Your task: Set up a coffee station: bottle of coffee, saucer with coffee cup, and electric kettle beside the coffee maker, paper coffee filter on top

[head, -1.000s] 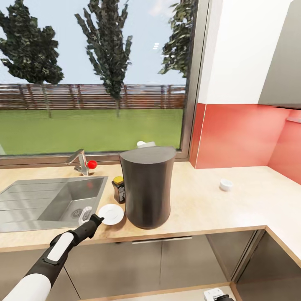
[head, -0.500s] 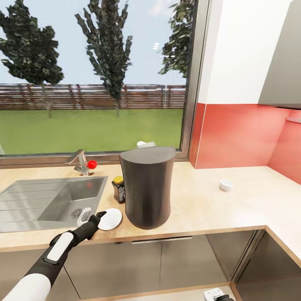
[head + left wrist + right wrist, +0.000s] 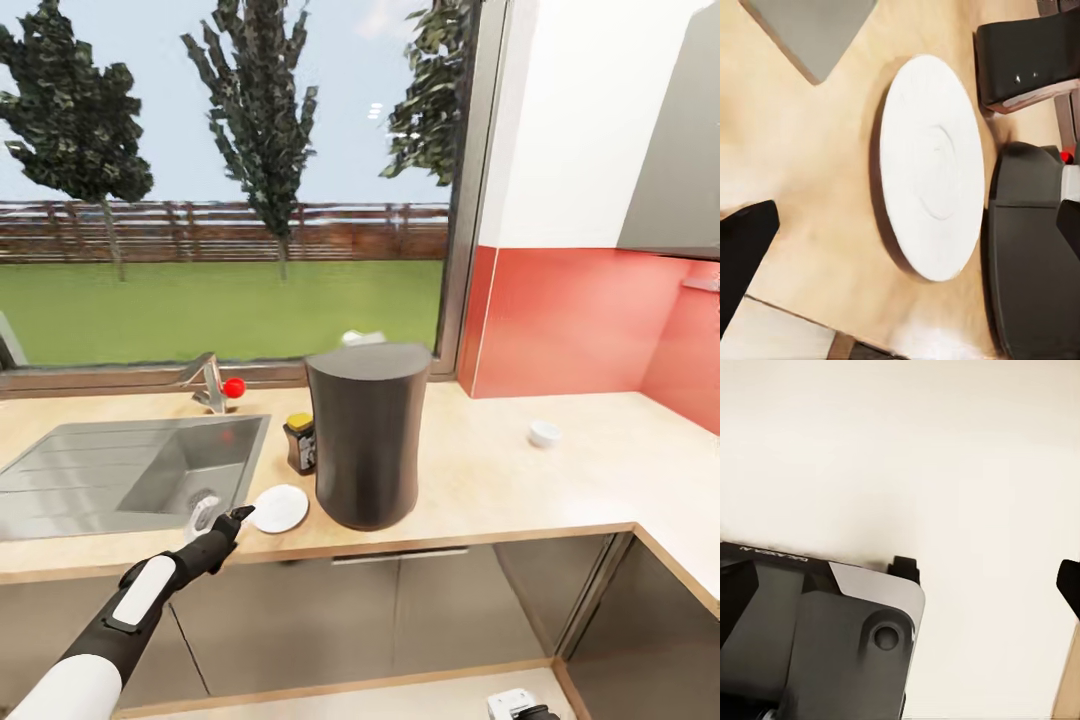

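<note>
From my head camera, the coffee maker point(image 3: 367, 436) stands on the desk point(image 3: 500, 480) with the coffee bottle point(image 3: 301, 443) just beside it toward the sink point(image 3: 120, 470). The saucer point(image 3: 279, 508) lies bare near the front edge, close to the coffee maker's base. The cup point(image 3: 544, 433) sits well apart, toward the corner, so it is not yet on the saucer. Something white peeks over the coffee maker's top (possibly the filter, I cannot tell). My left tool point(image 3: 228, 519) hangs just beside the saucer.

At my left wrist, the saucer point(image 3: 933, 165) lies flat and untouched between my spread, released fingers point(image 3: 742, 251).

At my right wrist, my right tool point(image 3: 990, 577) is spread and empty against a pale surface.
</note>
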Robot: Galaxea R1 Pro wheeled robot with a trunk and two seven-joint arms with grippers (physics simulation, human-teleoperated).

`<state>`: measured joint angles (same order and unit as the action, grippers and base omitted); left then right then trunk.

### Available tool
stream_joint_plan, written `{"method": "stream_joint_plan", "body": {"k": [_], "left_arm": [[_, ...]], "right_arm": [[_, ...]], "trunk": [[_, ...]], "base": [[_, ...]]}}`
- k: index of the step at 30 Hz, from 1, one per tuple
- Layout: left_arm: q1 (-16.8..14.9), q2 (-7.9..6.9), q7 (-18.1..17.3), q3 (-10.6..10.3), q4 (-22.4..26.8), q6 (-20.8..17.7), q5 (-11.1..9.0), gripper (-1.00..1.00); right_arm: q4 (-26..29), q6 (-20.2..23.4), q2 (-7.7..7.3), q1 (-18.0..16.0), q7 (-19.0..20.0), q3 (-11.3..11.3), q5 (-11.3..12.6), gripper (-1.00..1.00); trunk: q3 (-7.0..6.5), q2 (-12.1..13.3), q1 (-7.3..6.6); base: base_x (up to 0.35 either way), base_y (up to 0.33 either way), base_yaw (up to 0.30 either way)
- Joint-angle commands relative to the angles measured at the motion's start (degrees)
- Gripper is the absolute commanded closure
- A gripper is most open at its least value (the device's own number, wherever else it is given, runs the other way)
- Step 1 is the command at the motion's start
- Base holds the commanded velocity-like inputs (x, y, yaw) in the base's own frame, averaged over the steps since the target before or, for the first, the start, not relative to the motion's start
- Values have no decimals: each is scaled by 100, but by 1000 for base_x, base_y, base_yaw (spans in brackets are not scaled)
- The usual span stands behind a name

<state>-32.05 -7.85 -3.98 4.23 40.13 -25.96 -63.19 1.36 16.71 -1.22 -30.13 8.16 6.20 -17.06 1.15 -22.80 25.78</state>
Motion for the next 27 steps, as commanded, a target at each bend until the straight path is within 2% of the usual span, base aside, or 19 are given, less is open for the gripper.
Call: {"method": "stream_joint_plan", "body": {"k": [1,12,20,24,27], "left_arm": [[-3,2,2,17,-5,-41,26,-100],[-3,3,2,17,-4,-41,26,-100],[-3,11,-20,4,9,-41,26,-100],[26,15,-177,-11,41,-60,15,-100],[205,17,-397,-13,70,-65,21,-100]], "right_arm": [[14,35,-1,-2,27,48,-60,-100],[14,35,-1,-2,27,48,-60,-100],[14,35,-1,-2,27,48,-60,-100],[15,29,-1,-2,27,50,-57,-100],[22,27,-1,-2,27,54,-53,-100]], "trunk": [[13,-12,1],[13,-12,1],[13,-12,1],[13,-12,1],[13,-12,1]], "base": [[-294,112,0],[-333,19,0],[-339,-93,0],[-300,-53,0],[-184,-14,0]]}}
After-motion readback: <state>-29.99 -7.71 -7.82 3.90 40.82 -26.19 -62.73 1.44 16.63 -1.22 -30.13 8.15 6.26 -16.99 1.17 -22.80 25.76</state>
